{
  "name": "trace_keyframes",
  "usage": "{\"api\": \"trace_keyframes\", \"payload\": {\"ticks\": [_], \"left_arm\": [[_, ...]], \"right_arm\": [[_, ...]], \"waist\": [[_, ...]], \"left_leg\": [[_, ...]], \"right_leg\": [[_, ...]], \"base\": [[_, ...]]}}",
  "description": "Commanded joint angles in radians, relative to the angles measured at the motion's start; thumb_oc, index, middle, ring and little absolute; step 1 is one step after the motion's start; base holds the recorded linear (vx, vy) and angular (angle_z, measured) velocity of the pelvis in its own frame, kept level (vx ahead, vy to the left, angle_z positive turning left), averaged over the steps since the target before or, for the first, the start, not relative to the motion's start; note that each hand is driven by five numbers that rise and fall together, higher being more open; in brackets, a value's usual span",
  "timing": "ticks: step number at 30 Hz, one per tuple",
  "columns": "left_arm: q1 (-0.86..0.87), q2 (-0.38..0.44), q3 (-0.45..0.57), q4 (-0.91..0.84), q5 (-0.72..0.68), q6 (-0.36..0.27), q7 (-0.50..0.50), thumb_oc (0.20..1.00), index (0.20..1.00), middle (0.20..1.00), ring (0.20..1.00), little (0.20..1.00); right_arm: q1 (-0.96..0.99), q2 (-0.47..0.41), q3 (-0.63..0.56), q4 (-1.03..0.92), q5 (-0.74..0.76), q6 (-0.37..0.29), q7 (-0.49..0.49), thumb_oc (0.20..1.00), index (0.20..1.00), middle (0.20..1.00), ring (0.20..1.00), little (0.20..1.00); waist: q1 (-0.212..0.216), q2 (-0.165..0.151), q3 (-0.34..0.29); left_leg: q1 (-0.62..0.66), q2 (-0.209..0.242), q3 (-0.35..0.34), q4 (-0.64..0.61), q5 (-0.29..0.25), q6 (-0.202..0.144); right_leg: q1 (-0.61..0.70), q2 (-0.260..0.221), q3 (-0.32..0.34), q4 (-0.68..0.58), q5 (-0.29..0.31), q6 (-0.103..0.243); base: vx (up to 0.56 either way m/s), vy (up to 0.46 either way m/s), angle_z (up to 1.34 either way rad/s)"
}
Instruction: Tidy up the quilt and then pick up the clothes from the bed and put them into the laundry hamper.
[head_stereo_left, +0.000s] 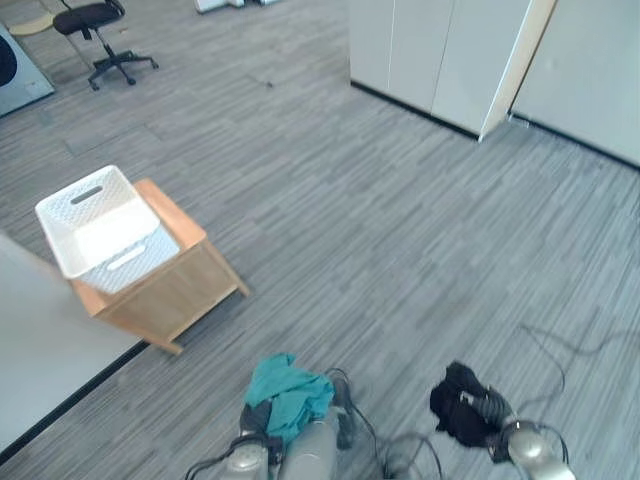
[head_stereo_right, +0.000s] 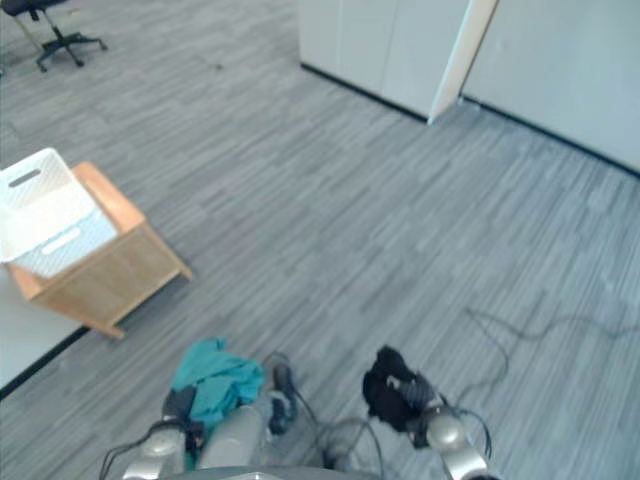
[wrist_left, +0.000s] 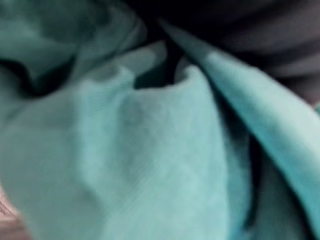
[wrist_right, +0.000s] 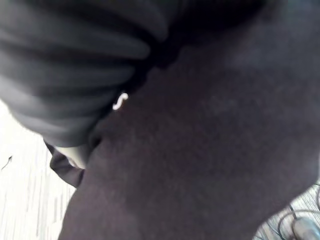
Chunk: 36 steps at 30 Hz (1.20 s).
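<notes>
A bunched teal garment is draped over my left hand low in the eye views, above the carpet; it also shows close up as teal cloth in the left wrist view. My right hand is curled round a black garment, whose dark cloth lies right against the right wrist camera. The white laundry hamper stands open-topped on a wooden stand to the left, well ahead of both hands.
A white wall panel with a dark edge lies at the lower left, beside the stand. White cabinets line the far right. An office chair stands at the far left. Grey carpet stretches between.
</notes>
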Motion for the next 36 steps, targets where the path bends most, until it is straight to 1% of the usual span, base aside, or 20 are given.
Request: {"api": "trace_keyframes", "payload": {"ticks": [1,2,3,5,9,12,14,16,18,20,21,22,23,24,25,27,30,31,32,36], "left_arm": [[-0.092,0.032,-0.019,-0.014,-0.012,-0.003,0.008,0.2,0.2,0.2,0.2,0.2],[-0.093,0.033,-0.02,-0.006,-0.007,0.001,0.01,0.2,0.2,0.2,0.2,0.2],[-0.095,0.044,-0.02,-0.007,0.01,0.008,0.018,0.2,0.2,0.2,0.2,0.2],[-0.104,0.065,-0.022,-0.001,0.026,0.001,0.036,0.2,0.2,0.2,0.2,0.2],[-0.117,0.086,-0.018,-0.006,0.015,-0.022,0.047,0.2,0.2,0.2,0.2,0.2],[-0.136,0.101,-0.013,-0.019,0.034,-0.035,0.057,0.2,0.2,0.2,0.2,0.2],[-0.147,0.11,-0.002,0.0,0.051,-0.033,0.064,0.2,0.2,0.2,0.2,0.2],[-0.143,0.115,-0.002,0.006,0.048,-0.047,0.06,0.2,0.2,0.2,0.2,0.2],[-0.126,0.095,0.007,0.014,0.033,-0.043,0.053,0.2,0.2,0.2,0.2,0.2],[-0.117,0.068,0.004,0.008,0.009,-0.045,0.044,0.2,0.2,0.2,0.2,0.2],[-0.113,0.057,-0.002,0.003,0.003,-0.041,0.032,0.2,0.2,0.2,0.2,0.2],[-0.111,0.052,-0.007,-0.019,-0.009,-0.041,0.016,0.2,0.2,0.2,0.2,0.2],[-0.111,0.052,-0.007,-0.02,-0.009,-0.041,0.016,0.2,0.2,0.2,0.2,0.2],[-0.11,0.05,-0.016,-0.037,-0.013,-0.043,0.01,0.2,0.2,0.2,0.2,0.2],[-0.103,0.045,-0.028,-0.071,-0.038,-0.047,0.001,0.2,0.2,0.2,0.2,0.2],[-0.087,0.047,-0.033,-0.12,-0.058,-0.05,-0.002,0.2,0.2,0.2,0.2,0.2],[-0.068,0.053,-0.028,-0.148,-0.059,-0.043,-0.011,0.2,0.2,0.2,0.2,0.2],[-0.059,0.055,-0.023,-0.143,-0.047,-0.039,-0.008,0.2,0.2,0.2,0.2,0.2],[-0.052,0.06,-0.018,-0.136,-0.029,-0.036,-0.004,0.2,0.2,0.2,0.2,0.2],[-0.047,0.061,-0.007,-0.113,-0.024,-0.029,-0.004,0.2,0.2,0.2,0.2,0.2]], "right_arm": [[-0.166,0.011,-0.094,0.043,-0.024,-0.029,-0.006,0.2,0.2,0.2,0.2,0.2],[-0.156,0.018,-0.103,0.03,-0.018,-0.029,-0.005,0.2,0.2,0.2,0.2,0.2],[-0.151,0.022,-0.115,0.011,-0.008,-0.03,-0.006,0.2,0.2,0.2,0.2,0.2],[-0.136,0.024,-0.13,-0.011,0.002,-0.034,-0.01,0.2,0.2,0.2,0.2,0.2],[-0.135,0.021,-0.127,-0.037,0.015,-0.047,-0.004,0.2,0.2,0.2,0.2,0.2],[-0.143,0.017,-0.127,-0.06,0.017,-0.047,0.001,0.2,0.2,0.2,0.2,0.2],[-0.146,0.013,-0.124,-0.076,0.002,-0.046,0.008,0.2,0.2,0.2,0.2,0.2],[-0.143,0.008,-0.115,-0.076,-0.012,-0.043,0.022,0.2,0.2,0.2,0.2,0.2],[-0.146,0.001,-0.082,-0.095,-0.033,-0.051,0.041,0.2,0.2,0.2,0.2,0.2],[-0.125,-0.012,-0.09,-0.114,-0.017,-0.06,0.037,0.2,0.2,0.2,0.2,0.2],[-0.111,-0.014,-0.088,-0.12,-0.014,-0.058,0.038,0.2,0.2,0.2,0.2,0.2],[-0.105,-0.018,-0.092,-0.125,-0.009,-0.058,0.04,0.2,0.2,0.2,0.2,0.2],[-0.105,-0.018,-0.092,-0.125,-0.009,-0.058,0.04,0.2,0.2,0.2,0.2,0.2],[-0.112,-0.021,-0.087,-0.129,-0.011,-0.058,0.041,0.2,0.2,0.2,0.2,0.2],[-0.132,-0.022,-0.077,-0.137,-0.023,-0.057,0.05,0.2,0.2,0.2,0.2,0.2],[-0.15,-0.019,-0.062,-0.131,-0.027,-0.052,0.047,0.2,0.2,0.2,0.2,0.2],[-0.163,-0.014,-0.049,-0.129,-0.033,-0.045,0.045,0.2,0.2,0.2,0.2,0.2],[-0.169,-0.008,-0.041,-0.118,-0.038,-0.043,0.044,0.2,0.2,0.2,0.2,0.2],[-0.172,-0.001,-0.034,-0.113,-0.046,-0.042,0.039,0.2,0.2,0.2,0.2,0.2],[-0.167,0.012,-0.036,-0.103,-0.059,-0.039,0.035,0.2,0.2,0.2,0.2,0.2]], "waist": [[0.023,-0.088,0.052],[0.007,-0.081,0.053],[-0.02,-0.061,0.059],[-0.058,-0.041,0.073],[-0.101,-0.064,0.086],[-0.14,-0.069,0.094],[-0.165,-0.067,0.094],[-0.165,-0.068,0.089],[-0.171,-0.071,0.088],[-0.188,-0.064,0.085],[-0.199,-0.07,0.086],[-0.189,-0.077,0.089],[-0.191,-0.079,0.087],[-0.175,-0.084,0.096],[-0.149,-0.105,0.116],[-0.114,-0.124,0.14],[-0.072,-0.124,0.149],[-0.058,-0.122,0.145],[-0.037,-0.098,0.13],[-0.017,-0.102,0.107]], "left_leg": [[0.11,-0.031,-0.081,-0.029,-0.05,-0.153],[0.147,-0.032,-0.095,-0.054,-0.056,-0.143],[0.182,-0.011,-0.138,-0.085,-0.047,-0.143],[0.236,0.018,-0.212,-0.13,-0.036,-0.164],[0.294,0.044,-0.342,-0.163,-0.05,-0.233],[0.352,0.111,-0.435,-0.188,-0.087,-0.312],[0.392,0.177,-0.472,-0.196,-0.107,-0.35],[0.415,0.205,-0.49,-0.192,-0.125,-0.37],[0.4,0.273,-0.505,-0.137,-0.038,-0.387],[0.338,0.318,-0.427,-0.055,0.067,-0.375],[0.315,0.322,-0.356,0.013,0.062,-0.356],[0.279,0.272,-0.361,0.087,0.025,-0.334],[0.274,0.27,-0.363,0.089,0.027,-0.334],[0.23,0.188,-0.415,0.182,-0.008,-0.321],[0.143,0.045,-0.49,0.315,-0.072,-0.297],[0.057,-0.005,-0.46,0.41,-0.071,-0.283],[-0.038,0.03,-0.373,0.331,-0.109,-0.258],[-0.061,0.039,-0.345,0.266,-0.093,-0.253],[-0.08,0.099,-0.27,0.096,0.008,-0.275],[-0.031,0.12,-0.209,-0.051,0.059,-0.28]], "right_leg": [[-0.133,-0.141,0.165,0.218,0.206,0.032],[-0.172,-0.159,0.165,0.342,0.281,0.059],[-0.254,-0.163,0.197,0.455,0.308,0.047],[-0.344,-0.179,0.239,0.525,0.291,0.033],[-0.415,-0.248,0.315,0.225,0.256,0.0],[-0.454,-0.307,0.417,-0.123,0.319,0.035],[-0.518,-0.342,0.479,-0.151,0.371,0.064],[-0.494,-0.331,0.472,-0.161,0.334,0.064],[-0.503,-0.27,0.508,-0.063,0.313,0.051],[-0.48,-0.262,0.468,-0.063,0.299,0.028],[-0.447,-0.253,0.437,-0.07,0.282,0.002],[-0.42,-0.236,0.425,-0.079,0.264,-0.02],[-0.423,-0.237,0.424,-0.08,0.266,-0.02],[-0.401,-0.217,0.423,-0.081,0.252,-0.039],[-0.375,-0.194,0.423,-0.072,0.233,-0.067],[-0.343,-0.184,0.421,-0.074,0.213,-0.085],[-0.273,-0.172,0.401,-0.093,0.158,-0.086],[-0.231,-0.166,0.391,-0.107,0.137,-0.085],[-0.172,-0.136,0.365,-0.108,0.097,-0.082],[-0.102,-0.134,0.333,-0.044,0.055,-0.05]], "base": [[0.52,0.008,0.8],[0.43,-0.022,1.32],[0.48,-0.112,1.63],[0.48,-0.223,2.39],[0.51,-0.42,2.05],[0.56,-0.517,1.49],[0.56,-0.523,1.32],[0.42,-0.396,1.06],[0.41,-0.531,0.85],[0.26,-0.422,0.38],[0.26,-0.486,0.55],[0.17,-0.36,0.76],[0.2,-0.321,0.75],[0.27,-0.424,0.47],[0.36,-0.535,0.19],[0.3,-0.357,-0.07],[0.36,-0.093,0.01],[0.62,0.003,0.15],[0.49,0.028,0.25],[0.49,0.053,0.31]]}}
